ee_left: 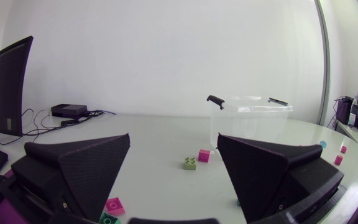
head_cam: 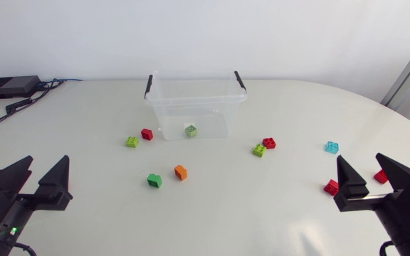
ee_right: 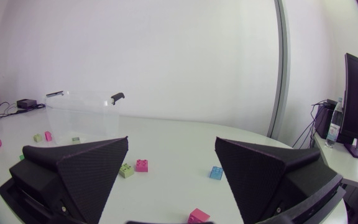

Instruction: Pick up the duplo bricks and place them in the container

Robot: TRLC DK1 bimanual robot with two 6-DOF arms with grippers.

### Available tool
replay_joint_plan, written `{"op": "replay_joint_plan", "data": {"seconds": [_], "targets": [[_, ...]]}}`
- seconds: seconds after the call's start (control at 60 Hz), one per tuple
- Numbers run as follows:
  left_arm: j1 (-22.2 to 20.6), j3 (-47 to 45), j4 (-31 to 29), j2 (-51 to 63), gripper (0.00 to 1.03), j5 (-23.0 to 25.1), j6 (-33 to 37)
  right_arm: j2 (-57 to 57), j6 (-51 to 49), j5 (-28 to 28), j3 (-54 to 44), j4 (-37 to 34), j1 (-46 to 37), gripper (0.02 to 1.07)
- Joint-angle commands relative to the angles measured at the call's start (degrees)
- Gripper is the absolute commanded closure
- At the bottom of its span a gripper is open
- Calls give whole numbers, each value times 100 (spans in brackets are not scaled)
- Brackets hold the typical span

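A clear container (head_cam: 195,91) with black handles stands at the back middle, with one pale green brick (head_cam: 191,130) inside. Several duplo bricks lie loose on the white table: lime (head_cam: 132,141) and red (head_cam: 146,134) left of the container, green (head_cam: 154,180) and orange (head_cam: 181,172) in front, lime (head_cam: 259,150) and red (head_cam: 269,143) to the right, and light blue (head_cam: 332,147) further right. My left gripper (head_cam: 40,186) stands open at the near left, holding nothing. My right gripper (head_cam: 376,183) stands open at the near right, with red bricks (head_cam: 331,187) beside its fingers.
A black box with cables (head_cam: 9,87) sits at the table's far left corner. Ahead of the left gripper (ee_left: 173,186) are a lime brick (ee_left: 190,163) and the container (ee_left: 250,121). Ahead of the right gripper (ee_right: 169,186) lies a blue brick (ee_right: 215,172).
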Motion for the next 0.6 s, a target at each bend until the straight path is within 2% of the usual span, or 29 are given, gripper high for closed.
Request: {"op": "replay_joint_plan", "data": {"seconds": [0.0, 0.283, 0.4, 0.5, 0.583], "targets": [[-19, -97, -4, -56, 5, 16, 134, -30, 127, 49, -126, -41, 51, 6], [-1, -27, -30, -65, 6, -1, 249, -47, -49, 58, -126, -23, 104, 6], [34, 544, -285, 41, 6, -19, 275, -38, -163, 49, -29, 38, 131, 6], [113, 1230, -355, 972, 6, -28, 249, 120, -145, 58, 208, 47, 122, 7], [377, 1986, -663, 1886, 6, -19, 231, 515, -101, 102, 525, 38, 113, 7]]}}
